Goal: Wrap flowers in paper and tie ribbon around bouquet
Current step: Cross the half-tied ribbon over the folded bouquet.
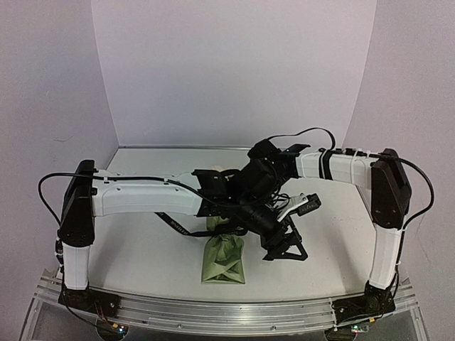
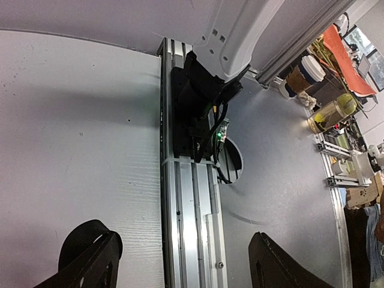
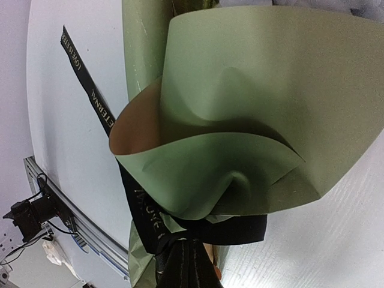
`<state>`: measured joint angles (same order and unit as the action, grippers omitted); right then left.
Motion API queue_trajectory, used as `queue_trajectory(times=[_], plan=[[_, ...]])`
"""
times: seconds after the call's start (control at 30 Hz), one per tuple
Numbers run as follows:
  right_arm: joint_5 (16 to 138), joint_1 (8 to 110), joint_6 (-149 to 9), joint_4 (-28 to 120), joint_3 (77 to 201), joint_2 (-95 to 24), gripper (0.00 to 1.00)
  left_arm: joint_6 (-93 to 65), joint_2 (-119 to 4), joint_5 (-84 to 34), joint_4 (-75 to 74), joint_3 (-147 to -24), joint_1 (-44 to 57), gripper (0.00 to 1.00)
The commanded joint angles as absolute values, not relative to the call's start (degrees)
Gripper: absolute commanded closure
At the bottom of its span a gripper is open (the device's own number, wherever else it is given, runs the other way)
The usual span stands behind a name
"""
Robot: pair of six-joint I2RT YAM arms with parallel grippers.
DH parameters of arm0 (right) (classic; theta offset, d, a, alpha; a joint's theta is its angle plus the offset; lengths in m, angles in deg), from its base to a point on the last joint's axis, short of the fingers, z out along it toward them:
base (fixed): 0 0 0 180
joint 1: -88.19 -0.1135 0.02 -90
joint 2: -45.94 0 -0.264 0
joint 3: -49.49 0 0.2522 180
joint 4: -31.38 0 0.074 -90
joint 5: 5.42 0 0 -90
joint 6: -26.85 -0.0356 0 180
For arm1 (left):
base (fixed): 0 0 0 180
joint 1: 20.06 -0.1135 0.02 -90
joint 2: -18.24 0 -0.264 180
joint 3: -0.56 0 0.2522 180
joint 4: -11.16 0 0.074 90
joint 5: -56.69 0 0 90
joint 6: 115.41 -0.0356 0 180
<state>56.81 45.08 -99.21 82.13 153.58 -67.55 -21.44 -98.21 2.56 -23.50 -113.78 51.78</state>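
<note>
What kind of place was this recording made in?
Probably a robotics lab: two robot arms bolted to an aluminium rail, a white table boxed in by plain walls, and a cluttered bench beyond.

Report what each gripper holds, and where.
The right gripper pinches the ribbon where it crosses the paper; the left gripper is open, holding nothing.

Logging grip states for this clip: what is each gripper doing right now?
Left gripper: open, fingers empty.
Right gripper: shut, apparently pinching the ribbon against the bouquet.
</note>
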Motion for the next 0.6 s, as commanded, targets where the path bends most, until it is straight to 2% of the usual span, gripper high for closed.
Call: queue_trajectory(times=[0.0,0.13,0.27,0.43,0.57], plan=[[57.3,45.03,-98.9,82.4,154.99,-67.55,1.0,-20.61,-97.54,3.4,-20.6,-114.94,51.74,0.22],[57.74,45.03,-98.54,82.49,154.36,-67.06,1.0,-15.26,-97.17,1.18,-21.09,-106.99,49.39,0.25],[57.78,45.03,-98.31,82.58,153.69,-66.97,1.0,-10.0,-93.18,1.09,-15.17,-91.33,46.83,0.25],[58.04,44.98,-98.39,82.58,153.07,-66.74,1.0,-8.82,-89.92,0.25,-15.08,-85.36,46.91,0.25],[58.89,44.79,-98.3,82.59,152.47,-65.7,1.0,-8.73,-81.69,-1.91,-11.3,-82.34,46.71,0.26]])
